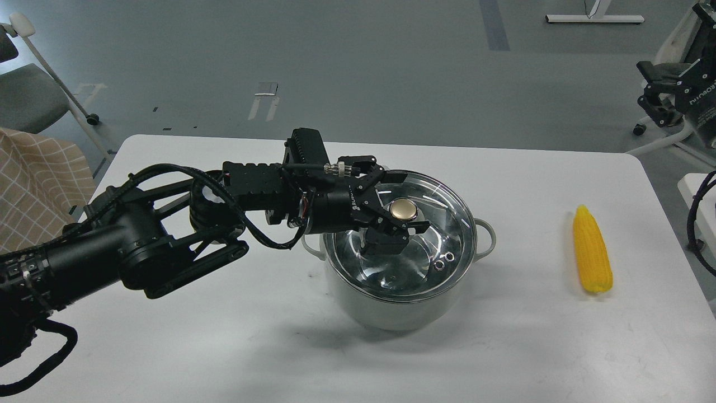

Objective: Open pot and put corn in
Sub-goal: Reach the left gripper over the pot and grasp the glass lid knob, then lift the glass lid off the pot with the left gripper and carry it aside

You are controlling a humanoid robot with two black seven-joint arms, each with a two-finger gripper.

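The pale grey-green pot (386, 308) stands mid-table with its round glass lid (442, 224) on it. The lid's gold knob (404, 210) shows between the two fingers of my left gripper (409, 202). The gripper reaches in from the left and is open, with one finger on the far side of the knob and one on the near side, at knob height. The yellow corn (592, 251) lies on the table to the right of the pot, pointed end away from me. My right gripper (657, 92) is at the far right edge, off the table, dark and indistinct.
The white table (503, 347) has bare surface in front of the pot and between pot and corn. A chair with checked fabric (33, 168) stands at the left. Equipment stands and grey floor lie beyond the table.
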